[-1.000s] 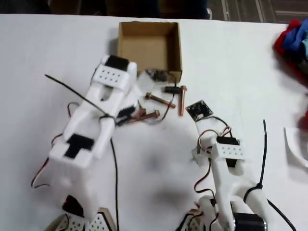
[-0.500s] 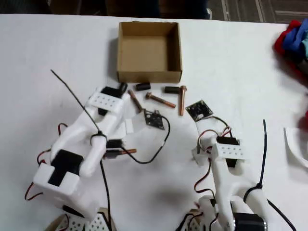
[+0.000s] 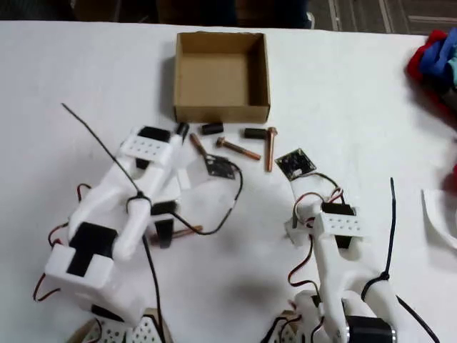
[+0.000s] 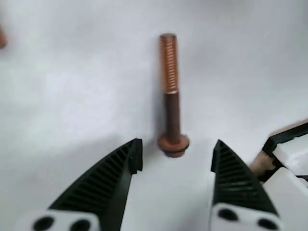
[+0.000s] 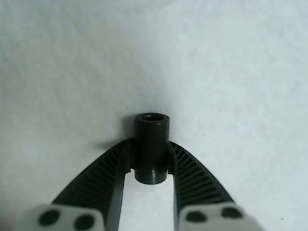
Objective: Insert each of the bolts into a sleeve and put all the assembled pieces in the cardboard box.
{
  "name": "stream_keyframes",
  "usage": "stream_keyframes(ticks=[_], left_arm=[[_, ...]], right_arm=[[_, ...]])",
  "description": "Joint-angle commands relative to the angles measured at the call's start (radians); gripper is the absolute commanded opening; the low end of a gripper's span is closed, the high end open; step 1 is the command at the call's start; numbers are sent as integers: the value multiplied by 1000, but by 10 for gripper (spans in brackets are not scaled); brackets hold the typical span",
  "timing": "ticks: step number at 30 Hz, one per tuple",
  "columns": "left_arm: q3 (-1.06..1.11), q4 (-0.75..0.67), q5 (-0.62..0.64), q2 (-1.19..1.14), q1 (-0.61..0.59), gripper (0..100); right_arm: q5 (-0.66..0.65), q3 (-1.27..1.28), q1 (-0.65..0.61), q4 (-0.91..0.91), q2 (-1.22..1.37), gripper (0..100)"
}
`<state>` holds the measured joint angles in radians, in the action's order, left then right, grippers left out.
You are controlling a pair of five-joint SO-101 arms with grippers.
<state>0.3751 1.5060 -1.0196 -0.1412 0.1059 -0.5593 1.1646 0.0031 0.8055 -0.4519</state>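
Standing at upper centre of the high view, cardboard box [image 3: 221, 113]. Left gripper [image 4: 176, 154]: fingers spread, straddling the head of a bolt [image 4: 171, 96] lying flat, shank pointing straight away from the jaws. Right gripper [image 5: 151, 163]: fingers closed on a sleeve [image 5: 152, 139], bore facing outward.

Copper piece [image 4: 1, 37], left wrist view: cut by the edge; we cannot tell whether it is a bolt.
Black-and-white part [image 4: 288, 153], same view: cut off, unidentified.
Coloured cloth [image 3: 434, 53], white curved object [image 3: 437, 221], high view: both run off the edge.
Right gripper [image 5: 151, 151] and its sleeve [image 5: 152, 139]: covered by the wrist in the high view; in the right wrist view we find the finger bases cropped.
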Motion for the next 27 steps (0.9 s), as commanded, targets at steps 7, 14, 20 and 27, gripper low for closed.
stream_keyframes(ticks=[7, 14, 20, 27], left_arm=[[-225, 250, 726, 54, 14, 179], [-127, 270, 1438, 52, 123, 158], [-108, 264, 1488, 52, 199, 158], [-30, 264, 1487, 51, 198, 158]], right_arm=[[5, 0, 12, -19, 5, 21], [6, 0, 12, -19, 5, 21], [6, 0, 12, -19, 5, 21], [6, 0, 12, -19, 5, 21]])
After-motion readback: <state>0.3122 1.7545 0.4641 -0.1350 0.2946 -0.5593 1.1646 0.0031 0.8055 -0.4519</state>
